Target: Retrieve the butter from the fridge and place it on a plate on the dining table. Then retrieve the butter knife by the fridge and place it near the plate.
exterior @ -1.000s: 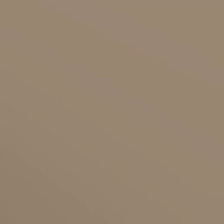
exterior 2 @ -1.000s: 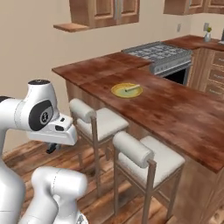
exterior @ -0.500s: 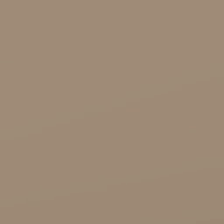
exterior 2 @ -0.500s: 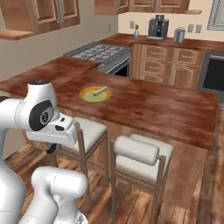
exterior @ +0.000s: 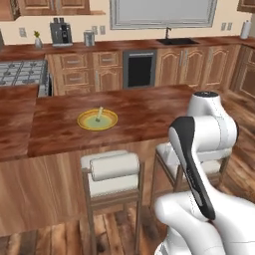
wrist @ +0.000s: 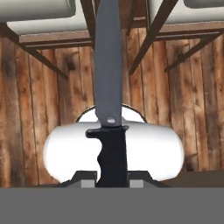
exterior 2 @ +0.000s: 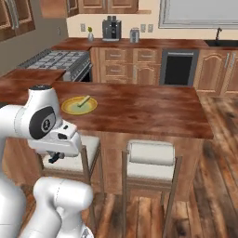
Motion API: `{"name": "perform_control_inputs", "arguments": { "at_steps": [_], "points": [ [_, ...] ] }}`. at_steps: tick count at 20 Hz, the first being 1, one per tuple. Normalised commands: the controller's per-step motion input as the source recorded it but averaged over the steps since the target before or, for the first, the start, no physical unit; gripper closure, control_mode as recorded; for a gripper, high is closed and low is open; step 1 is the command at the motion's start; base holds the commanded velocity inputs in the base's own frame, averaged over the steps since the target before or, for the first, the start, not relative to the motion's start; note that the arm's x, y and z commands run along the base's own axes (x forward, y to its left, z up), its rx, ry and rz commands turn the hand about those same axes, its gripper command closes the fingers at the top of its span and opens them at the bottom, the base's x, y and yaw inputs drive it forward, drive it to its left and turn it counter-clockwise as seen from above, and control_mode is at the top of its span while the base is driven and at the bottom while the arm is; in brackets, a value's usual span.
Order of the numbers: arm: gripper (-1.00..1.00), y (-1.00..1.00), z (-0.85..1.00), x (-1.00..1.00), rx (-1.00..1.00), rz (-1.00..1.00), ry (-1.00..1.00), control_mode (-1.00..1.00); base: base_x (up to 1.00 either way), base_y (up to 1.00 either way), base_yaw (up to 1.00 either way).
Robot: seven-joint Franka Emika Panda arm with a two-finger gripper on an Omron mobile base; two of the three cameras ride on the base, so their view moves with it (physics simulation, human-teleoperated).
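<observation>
The butter knife (wrist: 108, 78) has a grey blade and a black handle, and my gripper (wrist: 112, 183) is shut on the handle. In the hand view the blade points up over the wood floor and stool legs. In the right base view my gripper (exterior 2: 54, 157) hangs low at the left, in front of a stool, below the edge of the dining table (exterior 2: 148, 109). On the dining table (exterior: 149, 112) lies the yellow-rimmed plate (exterior: 82, 121) with the pale butter (exterior: 99, 114) stick on it. The plate (exterior 2: 67, 108) and butter (exterior 2: 83, 101) sit just beyond my arm. The fridge is out of view.
Two cushioned stools (exterior: 110, 167) (exterior 2: 152, 153) stand against the table's near side. Behind the table are a stove (exterior: 20, 72), a black oven front (exterior: 139, 69), wall counters with a coffee machine (exterior: 61, 32) and a sink (exterior: 174, 41). Wood floor lies to the right.
The base has turned, so the whole scene swings. The left base view went from a blank tan surface to the kitchen. The table now faces me squarely. My grip on the knife is unchanged.
</observation>
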Motion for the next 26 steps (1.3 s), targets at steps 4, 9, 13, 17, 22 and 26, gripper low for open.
{"name": "perform_control_inputs", "arguments": {
  "at_steps": [4,9,13,17,22,26],
  "points": [
    [1.0,0.0,0.0,0.0,0.0,0.0,0.0,1.0,0.74,0.43,-0.32],
    [1.0,0.0,0.0,0.0,0.0,0.0,0.0,1.0,0.94,0.34,-0.13],
    [1.0,0.0,0.0,0.0,0.0,0.0,0.0,1.0,0.96,0.37,-0.09],
    [1.0,0.0,0.0,0.0,0.0,0.0,0.0,1.0,0.88,0.37,-0.08],
    [1.0,0.08,0.0,0.57,0.0,0.0,-0.01,-1.0,0.35,0.12,0.0],
    [1.0,0.16,0.0,1.0,0.03,0.0,0.0,-1.0,0.0,0.0,0.0]
  ]
}}
